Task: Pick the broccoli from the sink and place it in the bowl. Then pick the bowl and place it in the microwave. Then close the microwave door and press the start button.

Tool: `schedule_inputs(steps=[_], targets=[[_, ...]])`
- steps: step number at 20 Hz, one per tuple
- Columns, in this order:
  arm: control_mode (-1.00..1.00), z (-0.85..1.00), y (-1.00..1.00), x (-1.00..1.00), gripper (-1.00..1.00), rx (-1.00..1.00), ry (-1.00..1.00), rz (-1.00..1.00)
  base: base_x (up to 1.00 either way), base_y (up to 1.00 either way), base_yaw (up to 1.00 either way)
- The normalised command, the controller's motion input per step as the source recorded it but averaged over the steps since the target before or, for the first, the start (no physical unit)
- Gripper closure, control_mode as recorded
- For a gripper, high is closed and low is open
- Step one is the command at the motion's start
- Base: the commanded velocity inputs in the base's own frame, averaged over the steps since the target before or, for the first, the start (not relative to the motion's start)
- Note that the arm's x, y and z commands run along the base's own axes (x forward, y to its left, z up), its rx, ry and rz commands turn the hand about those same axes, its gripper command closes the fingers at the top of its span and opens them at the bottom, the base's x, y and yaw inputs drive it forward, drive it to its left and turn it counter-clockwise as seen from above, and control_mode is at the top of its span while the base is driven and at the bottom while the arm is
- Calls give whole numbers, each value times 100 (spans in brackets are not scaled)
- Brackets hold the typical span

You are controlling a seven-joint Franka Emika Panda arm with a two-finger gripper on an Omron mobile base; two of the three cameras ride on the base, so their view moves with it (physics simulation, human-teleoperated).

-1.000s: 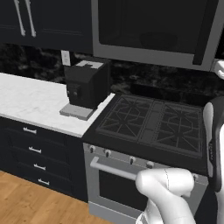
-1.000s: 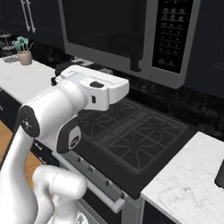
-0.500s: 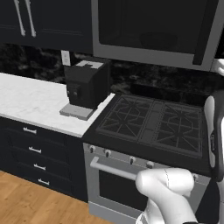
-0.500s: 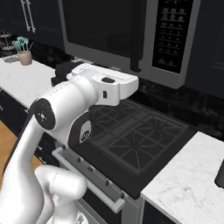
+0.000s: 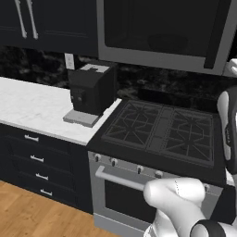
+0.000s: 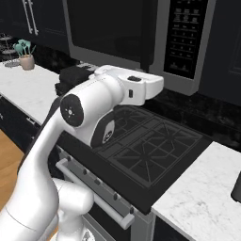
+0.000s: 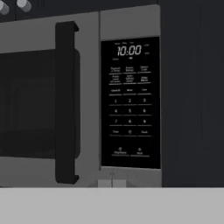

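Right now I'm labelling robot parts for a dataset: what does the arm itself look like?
The arm is glossy white, built of rounded, tubular links. One joint carries a round dark cap with small light markings, and a dark inset sits lower on the same link. No cables show. A bulbous white link also rises in the left base view.

The left base view looks forward and down from behind the arm's left; the right base view does so from its right; both share the stove and microwave; the hand view faces the microwave's keypad closely.
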Motion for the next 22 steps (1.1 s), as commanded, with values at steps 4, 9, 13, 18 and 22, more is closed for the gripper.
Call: schedule_inputs(steps=[4, 9, 13, 18, 22], targets=[[-100, 0, -21, 33, 100, 0, 4, 0, 0, 0, 0], [-100, 0, -5, 32, 100, 0, 0, 0, 0, 0, 0], [-100, 0, -4, 51, 100, 0, 0, 0, 0, 0, 0], [-100, 0, -26, 33, 100, 1, 0, 0, 0, 0, 0], [-100, 0, -21, 8, 100, 3, 0, 0, 0, 0, 0]])
